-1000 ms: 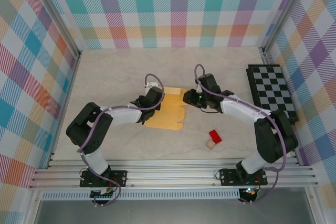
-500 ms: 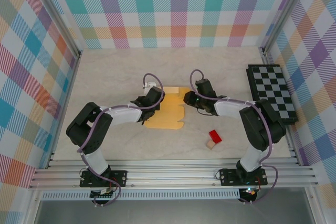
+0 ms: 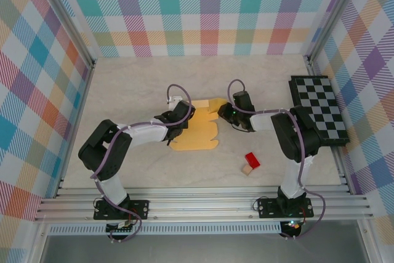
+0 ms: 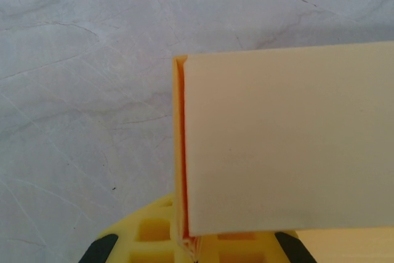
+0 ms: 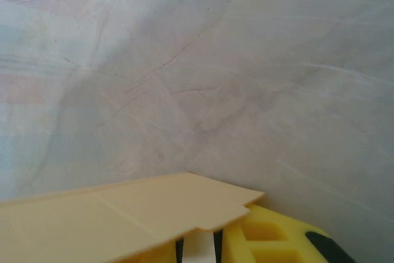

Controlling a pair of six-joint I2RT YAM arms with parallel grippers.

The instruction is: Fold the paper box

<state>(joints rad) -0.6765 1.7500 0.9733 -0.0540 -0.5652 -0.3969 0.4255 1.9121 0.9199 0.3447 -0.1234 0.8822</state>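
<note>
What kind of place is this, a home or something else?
Probably a robot test cell: plaid walls enclose a table, metal rails run along its near edge, and a paper box lies mid-table.

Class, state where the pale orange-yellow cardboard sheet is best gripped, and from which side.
Pinch the pale orange-yellow cardboard sheet at a flap edge, approaching low from the side: it lies thin and mostly flat on the table, so probably only its edges offer purchase.

The pale orange-yellow thin cardboard box sheet (image 4: 283, 146) runs past the right edge and hides part of the left gripper (image 4: 192, 247). The left gripper is nearly shut on the sheet's edge, and the right gripper (image 5: 198, 247) is part open.
</note>
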